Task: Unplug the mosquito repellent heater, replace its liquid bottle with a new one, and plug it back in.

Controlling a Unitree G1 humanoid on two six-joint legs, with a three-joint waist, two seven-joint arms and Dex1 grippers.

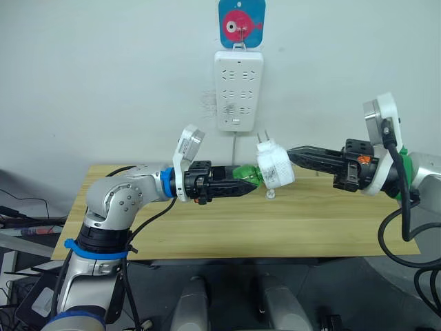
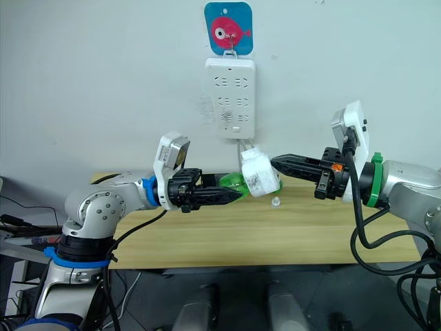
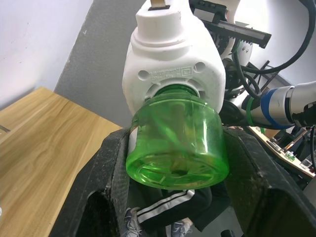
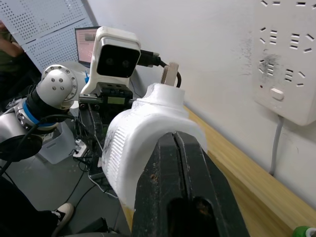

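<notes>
1. Left eye view: the mosquito repellent heater (image 1: 275, 167) hangs in the air above the far edge of the worktop (image 1: 241, 227), near its middle, held between the two arms and unplugged, its two metal prongs pointing up towards the wall
2. Left pincer (image 1: 242, 187) comes in from the left, its black fingers clamped on the green liquid bottle (image 1: 247, 175), whose neck sits in the base of the heater
3. Left wrist view shows that same bottle (image 3: 177, 143) wedged between the two fingers, screwed into the white underside of the heater (image 3: 173, 64)
4. Right pincer (image 1: 295, 156) reaches in from the right, its fingers pressed together on the heater's white body; in the right wrist view they meet against the ribbed shell (image 4: 143, 143)
5. White power strip (image 1: 238, 90) hangs on the wall above, below a blue hook plate with a pink fish (image 1: 241, 23)
6. A small clear cap-like piece (image 1: 271, 195) lies on the worktop just below the heater; what it is I cannot tell
</notes>
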